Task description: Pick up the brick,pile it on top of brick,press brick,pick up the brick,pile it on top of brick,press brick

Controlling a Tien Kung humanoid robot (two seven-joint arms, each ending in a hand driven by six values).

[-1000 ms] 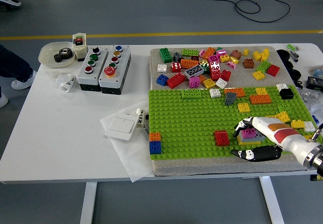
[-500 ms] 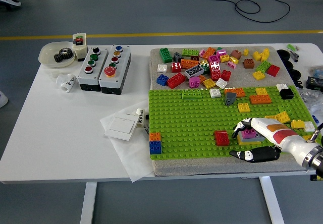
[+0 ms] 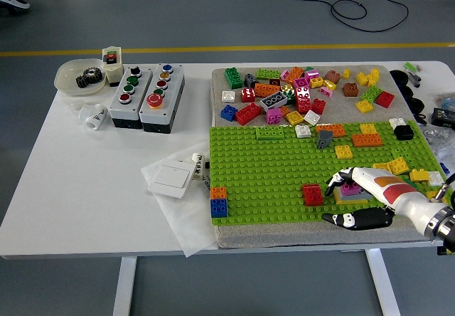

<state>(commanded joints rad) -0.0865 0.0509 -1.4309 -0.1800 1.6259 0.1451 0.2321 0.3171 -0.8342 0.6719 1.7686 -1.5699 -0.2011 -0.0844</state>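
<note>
While our right hand (image 3: pixel 353 196) lies low over the near right part of the green baseplate (image 3: pixel 270 166), its white fingers (image 3: pixel 340 180) curl down around a small magenta brick (image 3: pixel 350 187), and the dark thumb (image 3: pixel 348 219) stretches along the near edge below. The magenta brick sits on top of a grey brick, which seems to rest on a yellow piece, though the hand hides much of that base. We judge this to be a piling or pressing step: the brick looks seated on the stack, with the fingers open around it. We cannot tell whether the studs are fully locked. Next we would push straight down, keeping the stack from tilting, then draw back and reach for another brick.

Just left of the stack stands a red brick (image 3: pixel 312 194) on the plate. Further left, at the plate's near left corner, an orange brick sits on a blue one (image 3: pixel 219 202). The loose brick pile (image 3: pixel 298 92) lies far across the mat. Our left arm is out of view.
</note>
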